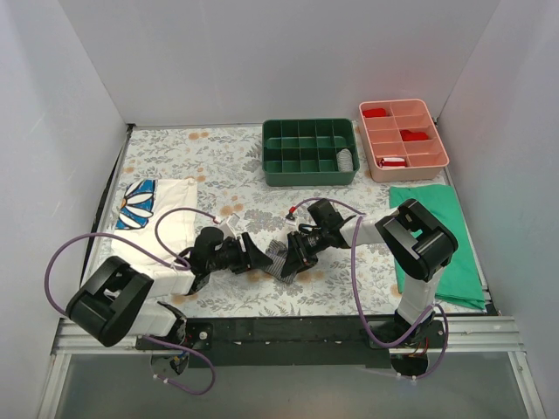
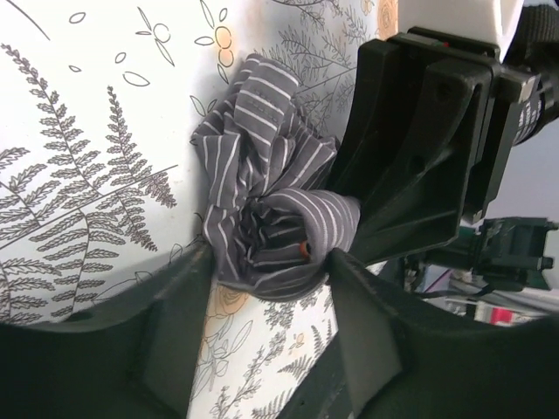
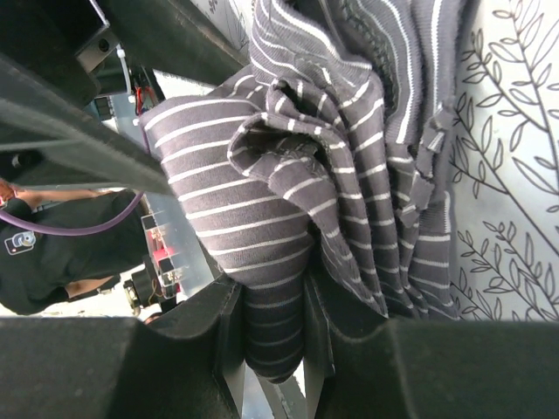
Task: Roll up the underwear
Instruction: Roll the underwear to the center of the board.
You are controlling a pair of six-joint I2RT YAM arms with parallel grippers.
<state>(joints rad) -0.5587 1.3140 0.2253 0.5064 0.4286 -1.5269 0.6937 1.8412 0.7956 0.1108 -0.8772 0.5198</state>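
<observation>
The underwear (image 1: 281, 263), grey cloth with thin white stripes, lies bunched into a loose roll on the flowered table between my two grippers. In the left wrist view the bundle (image 2: 266, 188) sits between the left gripper's (image 2: 266, 271) two fingertips, which touch its near end on both sides. My left gripper (image 1: 251, 254) reaches it from the left. My right gripper (image 1: 300, 251) comes from the right. In the right wrist view that gripper (image 3: 272, 301) is shut on a thick fold of the striped cloth (image 3: 288, 157). Its black body (image 2: 419, 148) stands just to the right of the bundle.
A green compartment tray (image 1: 310, 153) holding a rolled striped item (image 1: 346, 160) and a pink tray (image 1: 403, 140) with red pieces stand at the back. A green cloth (image 1: 441, 249) lies at the right edge. At the left lies a white cloth with a blue daisy print (image 1: 157, 214).
</observation>
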